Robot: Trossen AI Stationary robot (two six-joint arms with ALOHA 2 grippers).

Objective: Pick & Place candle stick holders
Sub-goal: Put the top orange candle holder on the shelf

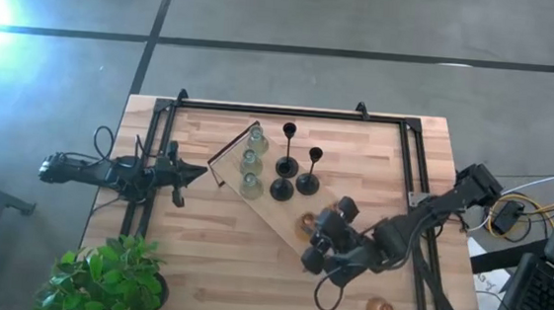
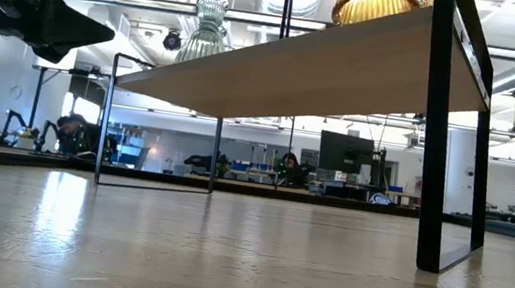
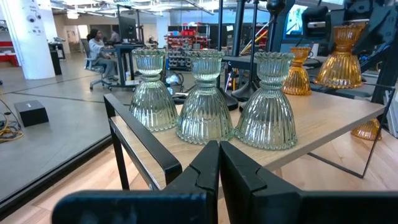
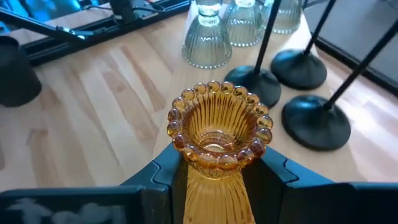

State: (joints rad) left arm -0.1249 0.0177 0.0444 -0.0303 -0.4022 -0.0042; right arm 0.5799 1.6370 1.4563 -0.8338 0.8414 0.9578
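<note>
Now the right gripper (image 4: pixel 214 177) holds an amber holder (image 4: pixel 219 134) over the wooden board (image 1: pixel 277 213).

Its two fingers are closed around the narrow waist of the ribbed amber glass, under the beaded rim, and this holder is at the right end of the board, near the black holders (image 4: pixel 305 109). It is still a little above the board, not yet set down. Three green glass holders (image 3: pixel 205 96) stand in a row at the left end. One more amber holder (image 1: pixel 378 309) waits on the table, near the right edge. The left gripper (image 3: pixel 217 180) is clenched and empty, left of the board. I think the glass is stiff, smooth and fragile, rather heavy at the bulb, so the waist is the safest place to grip.
</note>
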